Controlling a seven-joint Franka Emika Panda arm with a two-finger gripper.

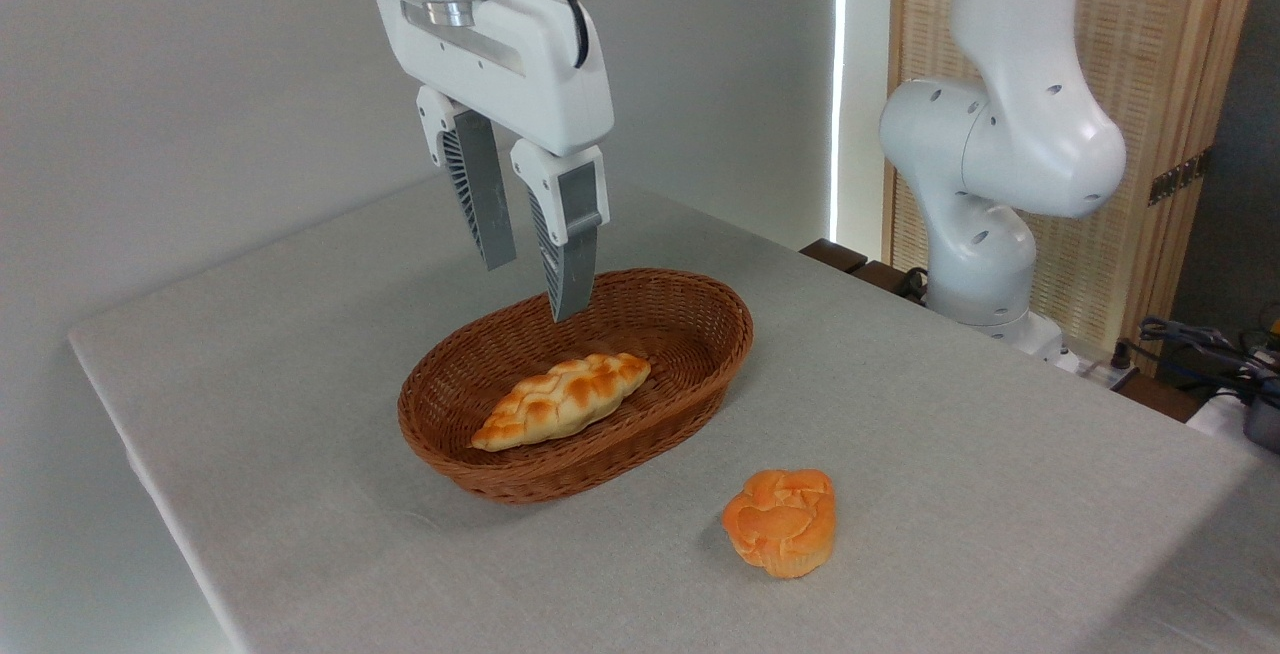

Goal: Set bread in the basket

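Camera view: the bread [562,400] lies inside the basket [700,374], just below the gripper [532,286], whose fingers are spread and empty above it. The task looks done; only pulling away seems left.

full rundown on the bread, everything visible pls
The bread is an elongated braided loaf with pointed ends, golden-yellow with browned orange patches and a glossy crust. It lies flat inside the basket, slanted with one tip toward the near-left wall, resting on the woven floor. Nothing grips it: the gripper hangs open above, fingers clear of the loaf.
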